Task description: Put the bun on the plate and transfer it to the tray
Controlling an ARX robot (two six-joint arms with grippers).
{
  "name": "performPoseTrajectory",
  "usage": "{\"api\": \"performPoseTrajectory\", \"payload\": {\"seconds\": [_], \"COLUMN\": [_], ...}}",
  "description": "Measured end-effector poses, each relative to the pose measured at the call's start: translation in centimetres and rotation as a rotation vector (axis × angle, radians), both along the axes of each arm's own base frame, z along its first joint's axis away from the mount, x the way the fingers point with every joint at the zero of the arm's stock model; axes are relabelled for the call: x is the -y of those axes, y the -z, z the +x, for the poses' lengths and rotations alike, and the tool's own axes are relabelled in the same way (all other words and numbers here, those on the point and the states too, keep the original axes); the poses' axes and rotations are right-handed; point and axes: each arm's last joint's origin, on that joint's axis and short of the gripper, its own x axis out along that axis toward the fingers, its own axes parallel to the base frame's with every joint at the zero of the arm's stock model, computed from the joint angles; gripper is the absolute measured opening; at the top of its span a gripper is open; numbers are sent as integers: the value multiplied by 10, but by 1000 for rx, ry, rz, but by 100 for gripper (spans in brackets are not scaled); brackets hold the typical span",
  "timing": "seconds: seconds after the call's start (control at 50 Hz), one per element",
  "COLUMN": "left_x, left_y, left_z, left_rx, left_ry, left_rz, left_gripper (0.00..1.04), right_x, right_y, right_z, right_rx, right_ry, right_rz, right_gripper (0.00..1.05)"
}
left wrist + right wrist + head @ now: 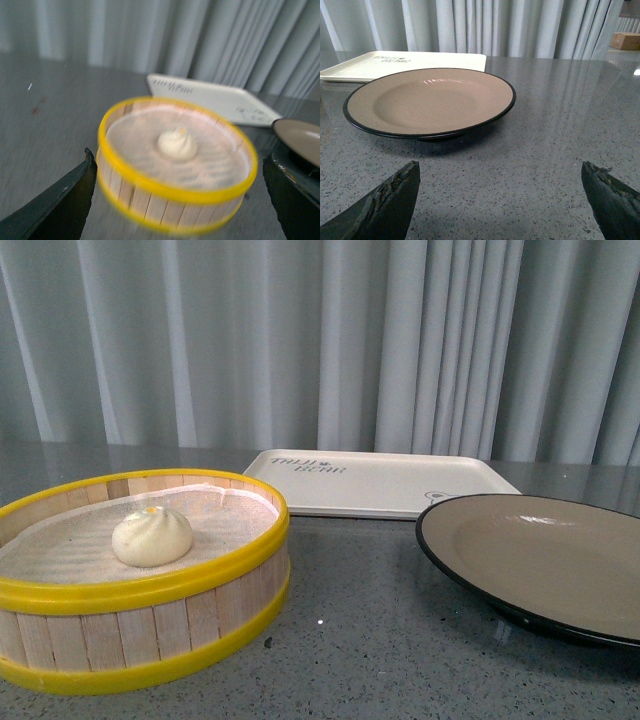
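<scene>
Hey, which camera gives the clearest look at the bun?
The front view: the bun is sharp there, sitting inside the steamer basket, pleats and orange dot visible. The left wrist view shows the bun blurred. The right wrist view misses it entirely.

Bun (152,536) is noted white, pleated, with an orange-yellow dot. Basket (150,625): pale wood slats, yellow bands. Plate (545,560): grey-brown face, black rim. Tray (380,485): cream-white, dark lettering. Worktop (370,640): grey, speckled.

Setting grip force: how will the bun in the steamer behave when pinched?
The bun looks puffy and smooth, so it is probably soft, light and easily dented. Its domed shape could slip out between the jaws.
</scene>
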Motion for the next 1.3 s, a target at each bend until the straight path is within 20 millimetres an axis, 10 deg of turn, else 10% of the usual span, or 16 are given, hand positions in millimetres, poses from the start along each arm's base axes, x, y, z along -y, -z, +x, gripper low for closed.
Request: {"api": "performPoseTrajectory", "payload": {"seconds": [0.501, 1.301], "left_x": [16, 71], "left_y": [-53, -29], "left_z": [125, 156], "left_rx": [-284, -469], "left_ry": [206, 150], "left_rz": [257, 309], "left_gripper": [98, 98], "right_x": [0, 0], "right_y": [0, 0], "right_z": [0, 0], "right_rx": [0, 0], "right_ry": [0, 0], "right_rz": [0, 0], "right_gripper": [96, 96]}}
